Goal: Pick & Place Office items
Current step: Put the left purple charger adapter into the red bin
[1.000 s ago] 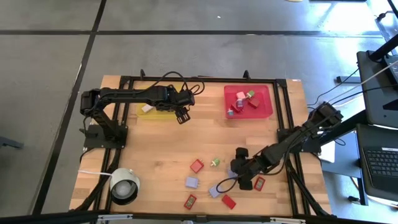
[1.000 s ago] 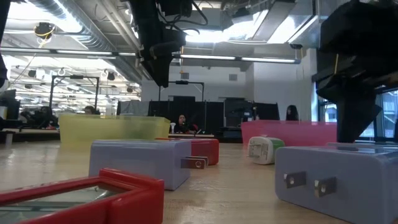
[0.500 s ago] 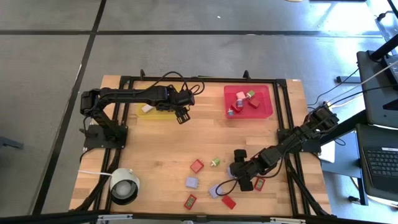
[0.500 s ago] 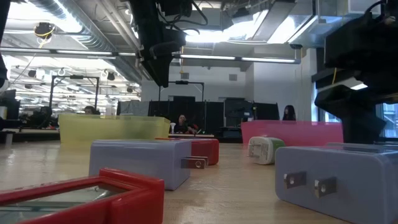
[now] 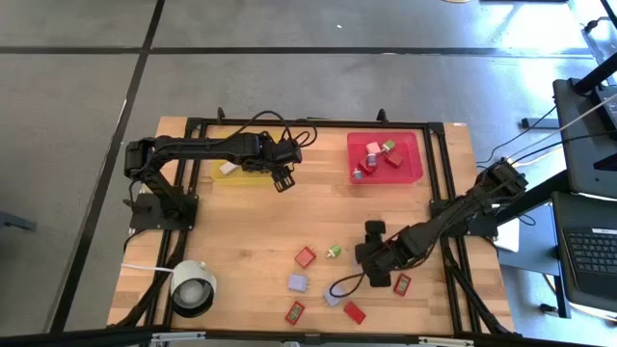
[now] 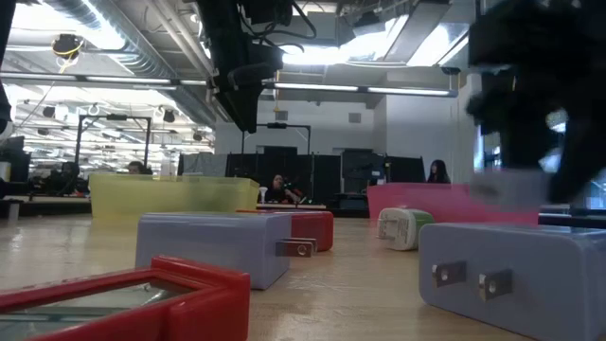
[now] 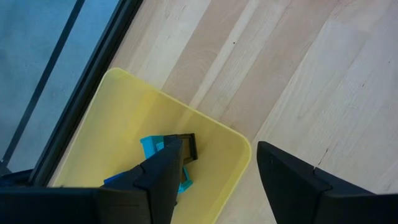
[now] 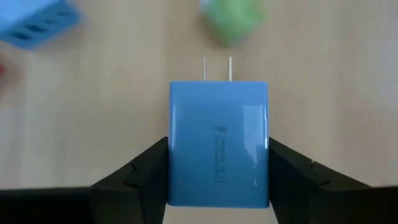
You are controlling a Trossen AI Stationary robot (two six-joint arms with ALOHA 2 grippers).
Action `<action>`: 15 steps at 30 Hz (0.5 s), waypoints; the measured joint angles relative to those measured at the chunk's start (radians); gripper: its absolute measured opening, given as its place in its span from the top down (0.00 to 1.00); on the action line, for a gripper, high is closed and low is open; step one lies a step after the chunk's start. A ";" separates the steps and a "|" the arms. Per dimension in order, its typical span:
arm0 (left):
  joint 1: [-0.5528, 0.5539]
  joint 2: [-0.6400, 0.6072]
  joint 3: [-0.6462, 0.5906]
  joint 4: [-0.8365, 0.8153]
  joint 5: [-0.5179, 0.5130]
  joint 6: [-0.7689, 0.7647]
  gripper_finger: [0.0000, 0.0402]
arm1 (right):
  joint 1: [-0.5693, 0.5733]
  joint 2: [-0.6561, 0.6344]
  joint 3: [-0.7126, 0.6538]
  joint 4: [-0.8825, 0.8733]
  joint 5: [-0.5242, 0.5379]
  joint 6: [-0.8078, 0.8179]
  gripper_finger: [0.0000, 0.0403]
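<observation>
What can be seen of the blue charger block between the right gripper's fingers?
The blue charger block is a smooth, plastic-looking rectangular plug with rounded edges, faint print on its broad face and two thin metal prongs at its far end. It lies flat-face up, prongs pointing toward a blurred green item on the wooden table. The right gripper has a dark finger against each side, clamping it. The high view hides it under that arm.
</observation>
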 joint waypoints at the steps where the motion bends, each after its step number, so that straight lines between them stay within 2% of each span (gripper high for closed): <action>1: 0.000 0.000 0.000 0.000 0.000 0.000 0.50 | -0.007 -0.011 0.022 -0.054 0.034 -0.017 0.48; 4: 0.000 0.000 0.000 0.000 0.000 0.000 0.50 | -0.043 -0.057 0.067 -0.199 0.154 -0.061 0.48; 8: 0.000 0.000 0.000 0.000 0.000 0.000 0.49 | -0.118 -0.136 0.079 -0.299 0.311 -0.115 0.47; 15: 0.000 0.000 0.000 0.000 0.000 0.000 0.50 | -0.313 -0.254 0.078 -0.357 0.433 -0.232 0.46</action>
